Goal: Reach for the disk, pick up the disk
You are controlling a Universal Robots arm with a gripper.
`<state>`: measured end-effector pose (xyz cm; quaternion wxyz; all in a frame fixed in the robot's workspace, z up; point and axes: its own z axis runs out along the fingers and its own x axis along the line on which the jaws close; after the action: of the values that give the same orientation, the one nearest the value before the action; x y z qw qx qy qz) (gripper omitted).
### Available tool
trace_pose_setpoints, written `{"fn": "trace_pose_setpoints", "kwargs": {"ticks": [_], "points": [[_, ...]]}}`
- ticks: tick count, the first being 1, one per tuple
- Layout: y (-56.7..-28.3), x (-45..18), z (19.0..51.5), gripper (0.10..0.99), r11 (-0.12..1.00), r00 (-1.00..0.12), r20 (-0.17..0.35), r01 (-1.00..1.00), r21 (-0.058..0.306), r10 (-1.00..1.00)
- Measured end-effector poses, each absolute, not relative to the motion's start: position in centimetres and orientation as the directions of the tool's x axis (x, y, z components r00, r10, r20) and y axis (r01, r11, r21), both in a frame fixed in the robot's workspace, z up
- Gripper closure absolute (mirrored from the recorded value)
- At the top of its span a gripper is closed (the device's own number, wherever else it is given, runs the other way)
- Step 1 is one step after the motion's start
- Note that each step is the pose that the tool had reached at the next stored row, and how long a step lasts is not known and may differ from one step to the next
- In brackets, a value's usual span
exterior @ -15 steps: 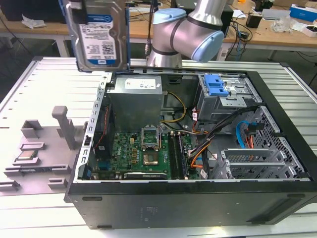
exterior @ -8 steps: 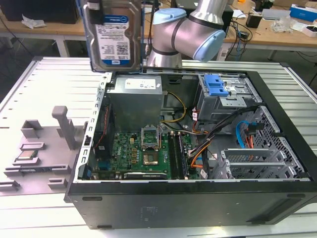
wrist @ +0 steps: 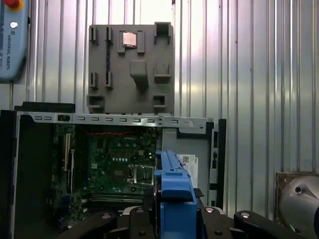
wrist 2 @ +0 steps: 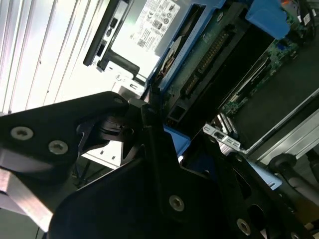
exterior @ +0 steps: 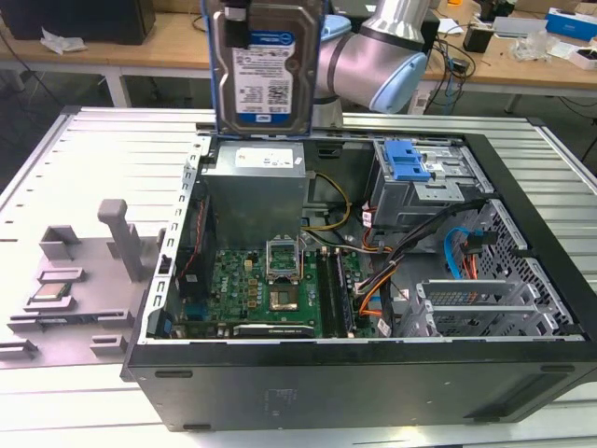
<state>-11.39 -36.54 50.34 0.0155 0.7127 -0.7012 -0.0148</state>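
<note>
The disk (exterior: 266, 70) hangs upright high above the back of the open computer case (exterior: 354, 383), its white-and-blue label facing the exterior view. My gripper (exterior: 235, 9) is shut on its upper end at the picture's edge. In the first wrist view the disk's blue side bracket (wrist: 172, 191) stands edge-on between the black fingers (wrist: 142, 219) of the gripper (wrist: 172, 221). The second wrist view shows the disk's green circuit-board side (wrist 2: 209, 64) and blue bracket (wrist 2: 174, 139) held against the gripper (wrist 2: 159, 134).
Below the disk sit the silver power supply (exterior: 256, 182), the motherboard (exterior: 270, 289) and a drive cage with a blue ridged latch (exterior: 408, 161). A grey fixture (exterior: 75, 299) holding a processor chip (exterior: 50, 292) lies at the exterior view's left on the ribbed metal table (exterior: 112, 159).
</note>
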Motion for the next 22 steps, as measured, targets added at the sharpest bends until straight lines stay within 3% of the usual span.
{"fn": "trace_pose_setpoints", "kwargs": {"ticks": [22], "points": [[-36.5, -0.1, 50.3, 0.722, -0.016, 0.016, 0.000, -0.999, 0.045, -1.000]]}}
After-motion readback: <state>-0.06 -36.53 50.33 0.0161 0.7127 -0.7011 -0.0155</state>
